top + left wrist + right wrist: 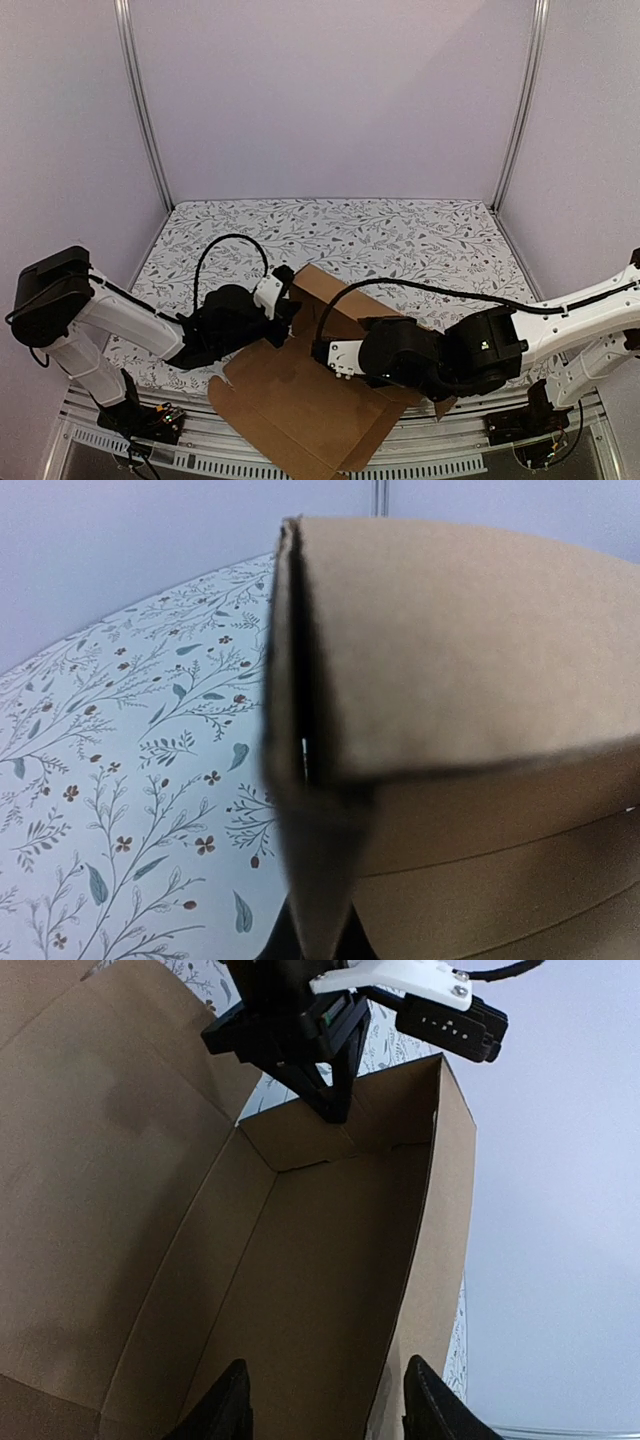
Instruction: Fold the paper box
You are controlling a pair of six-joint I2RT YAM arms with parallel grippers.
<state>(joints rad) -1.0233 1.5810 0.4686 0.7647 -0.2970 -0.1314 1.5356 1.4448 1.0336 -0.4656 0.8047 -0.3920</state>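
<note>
One paper box (300, 400), brown corrugated, partly folded: lower centre of the top view, on the floral tabletop (400, 235), near flap overhanging the front edge. Left fingers (335, 1105): clamped on its upright end wall. Right fingers (225, 1410): spread apart, holding nothing, low over the box interior.
</note>
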